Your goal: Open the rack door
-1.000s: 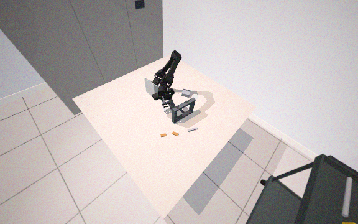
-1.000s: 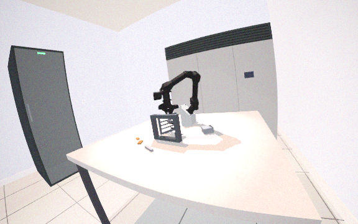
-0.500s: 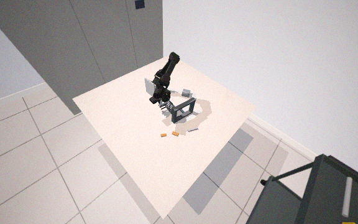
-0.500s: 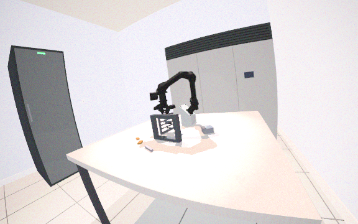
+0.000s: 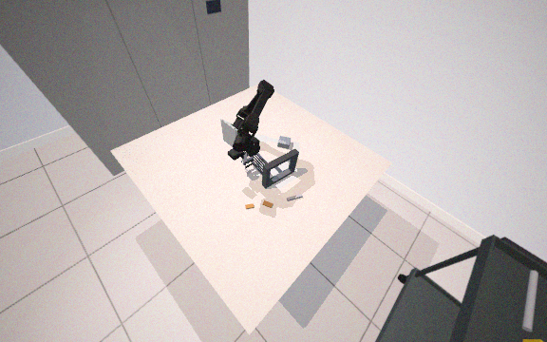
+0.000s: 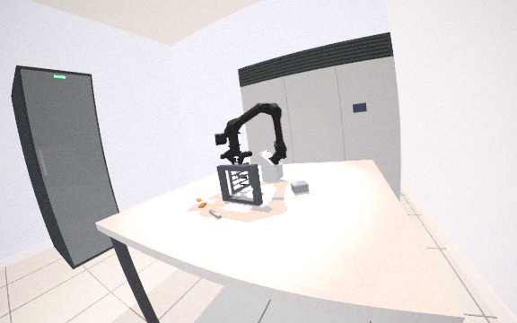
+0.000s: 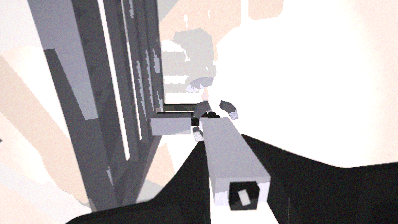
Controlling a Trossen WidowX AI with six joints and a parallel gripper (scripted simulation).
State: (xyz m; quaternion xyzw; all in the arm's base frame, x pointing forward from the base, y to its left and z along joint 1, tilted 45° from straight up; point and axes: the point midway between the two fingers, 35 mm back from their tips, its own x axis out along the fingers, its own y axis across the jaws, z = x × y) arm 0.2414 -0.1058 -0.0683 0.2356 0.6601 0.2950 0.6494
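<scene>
The dark rack frame (image 5: 266, 179) (image 6: 258, 190) stands upright on the table. The slatted door (image 5: 256, 163) (image 7: 113, 90) stands swung out from it, at roughly a right angle to the frame by eye; the exact angle cannot be read. My gripper (image 5: 247, 161) (image 7: 221, 143) reaches down at the door's free edge and is shut on the upright handle. In the wrist view the light grey handle (image 7: 231, 150) runs from between the fingertips toward the camera, beside the door. Its exact turn is unclear. In the exterior view the fingertips are mostly hidden behind the frame.
A grey box (image 5: 284, 142) (image 6: 300, 187) lies beyond the frame, toward the arm's base. Two orange blocks (image 5: 250, 206) (image 5: 268, 204) and a small grey bar (image 5: 294, 198) (image 6: 214, 214) lie on the frame's other side. A pale panel (image 5: 228, 132) (image 6: 273, 171) stands beside the arm.
</scene>
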